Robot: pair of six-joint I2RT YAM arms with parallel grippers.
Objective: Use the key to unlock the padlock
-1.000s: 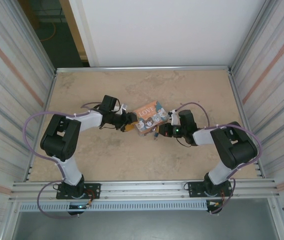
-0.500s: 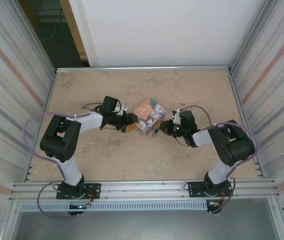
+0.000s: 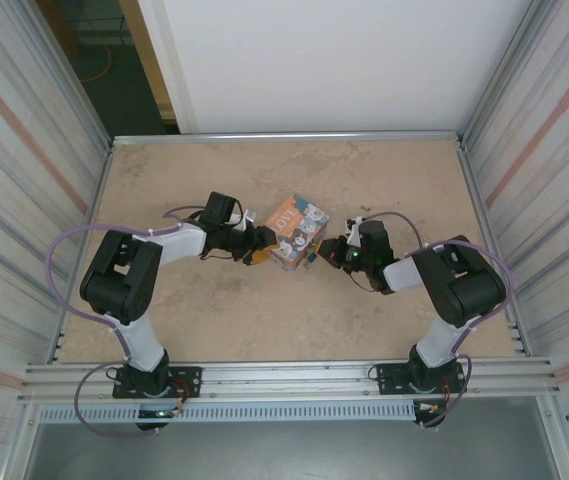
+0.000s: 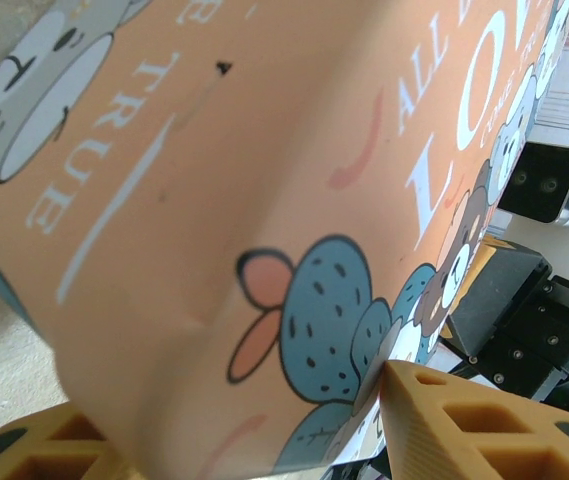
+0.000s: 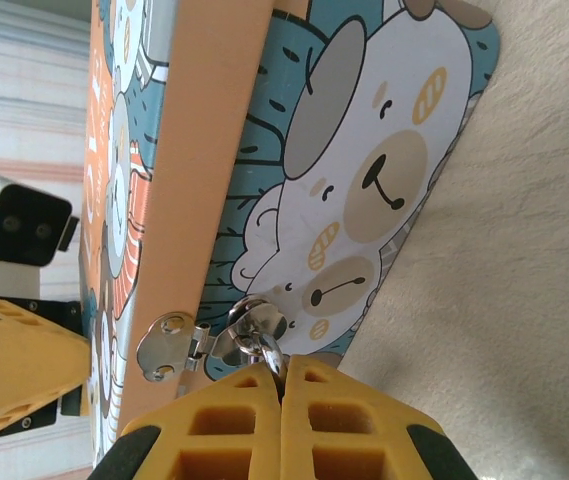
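The LOVE tin [image 3: 295, 224] with cartoon bears sits tilted above mid-table between both grippers. My left gripper [image 3: 261, 246] clamps it from the left; in the left wrist view the orange tin [image 4: 264, 150] lies between the yellow fingers [image 4: 444, 420]. My right gripper [image 5: 282, 372] is shut. The padlock's small metal loop [image 5: 264, 345] comes out from between its fingertips and passes through the tin's hasp [image 5: 169, 345]. The lock body is hidden behind the fingers in the right wrist view. The key is hidden. From above, the right gripper [image 3: 324, 254] sits at the tin's right corner.
The beige table [image 3: 384, 180] is boxed in by corrugated walls left [image 3: 24, 150] and right [image 3: 544, 150]. A metal rail [image 3: 284, 375] runs along the near edge by the arm bases. The left arm's wrist camera [image 5: 19, 222] faces me from behind the tin.
The tin has turned and tipped up between the grippers. My right gripper has moved a little towards the far side with it. The left arm has barely moved.
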